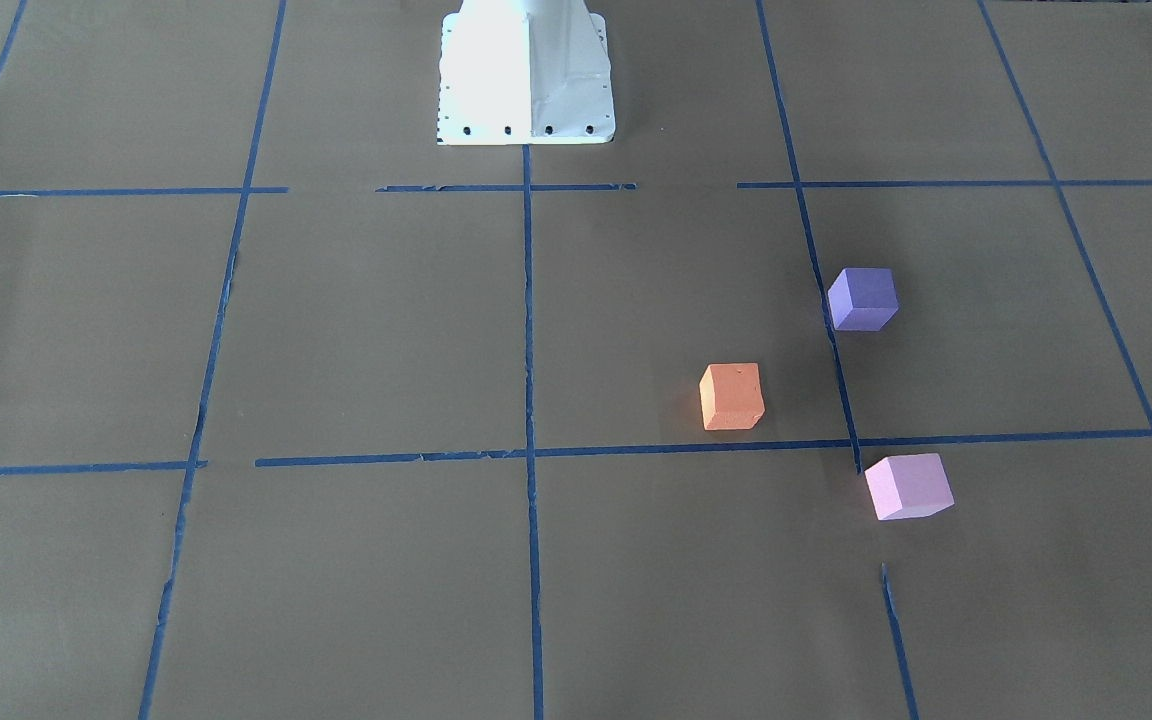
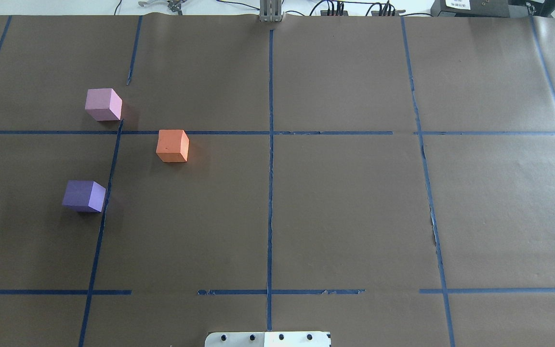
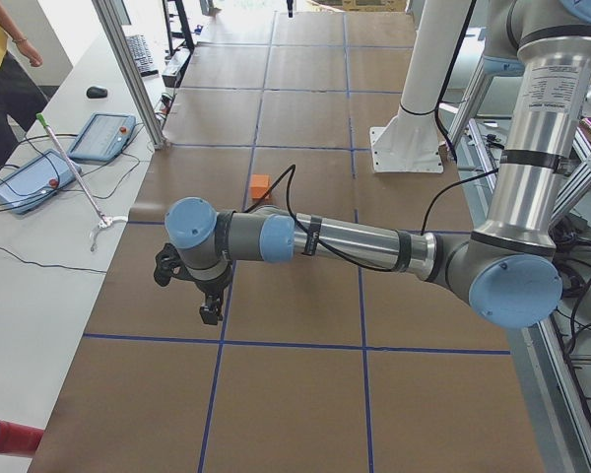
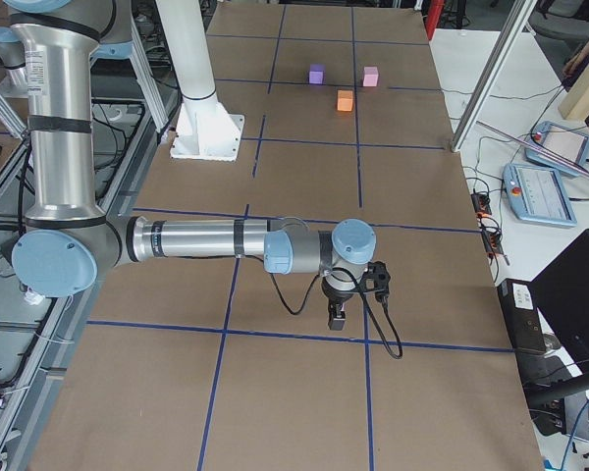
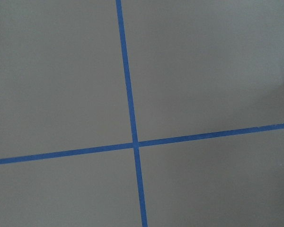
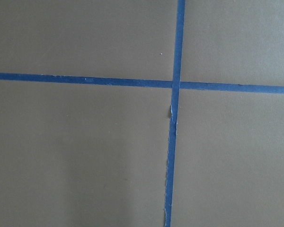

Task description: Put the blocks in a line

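Brown-papered bench (image 2: pixel 354 217), orange block (image 2: pixel 172 145), purple block (image 2: pixel 84 195), pink block (image 2: pixel 103 104) well apart; left hand (image 3: pixel 210 310), right hand (image 4: pixel 338 316) away, opening can't tell; an off-centre pinch could skid one askew.

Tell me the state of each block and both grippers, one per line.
orange block: on the table, free, touching no block
purple block: on the table, free, apart
pink block: on the table, free, not in line with the others
left gripper: over bare table, jaws unreadable
right gripper: over bare table, jaws unreadable
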Tool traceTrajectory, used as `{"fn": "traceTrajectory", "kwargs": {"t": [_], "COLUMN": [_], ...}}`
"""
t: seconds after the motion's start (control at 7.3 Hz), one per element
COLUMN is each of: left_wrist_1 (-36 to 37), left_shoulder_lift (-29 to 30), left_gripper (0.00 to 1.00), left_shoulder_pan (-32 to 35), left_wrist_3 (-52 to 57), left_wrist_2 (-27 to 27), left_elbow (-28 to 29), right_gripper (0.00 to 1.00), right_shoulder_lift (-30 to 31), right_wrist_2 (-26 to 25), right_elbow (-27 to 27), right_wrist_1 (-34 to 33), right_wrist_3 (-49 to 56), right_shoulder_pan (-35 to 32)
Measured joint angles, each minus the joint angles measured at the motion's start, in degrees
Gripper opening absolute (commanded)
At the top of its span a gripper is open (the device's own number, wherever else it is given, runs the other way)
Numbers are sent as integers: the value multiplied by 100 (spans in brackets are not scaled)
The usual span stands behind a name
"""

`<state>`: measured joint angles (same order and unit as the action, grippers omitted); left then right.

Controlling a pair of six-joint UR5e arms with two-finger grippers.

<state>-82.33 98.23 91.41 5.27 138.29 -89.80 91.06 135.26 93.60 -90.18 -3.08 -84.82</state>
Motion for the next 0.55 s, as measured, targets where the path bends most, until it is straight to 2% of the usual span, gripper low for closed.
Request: {"fn": "traceTrajectory", "kwargs": {"t": [0.27,0.55], "left_wrist_1": [-785,-1209], "left_shoulder_lift": [-566,-754], "left_gripper": [100,100], "left_shoulder_pan": [-6,-9], "left_wrist_3": [-123,-296], "left_wrist_2": [-29,-93], "left_elbow": [76,54], "right_gripper": [100,100], "right_shoulder_lift": [0,0], "right_wrist_2": [0,0], "right_elbow": [-3,-2], "right_wrist_1": [0,0], "right_wrist_3": [0,0], "right_shoulder_pan": [0,0]}}
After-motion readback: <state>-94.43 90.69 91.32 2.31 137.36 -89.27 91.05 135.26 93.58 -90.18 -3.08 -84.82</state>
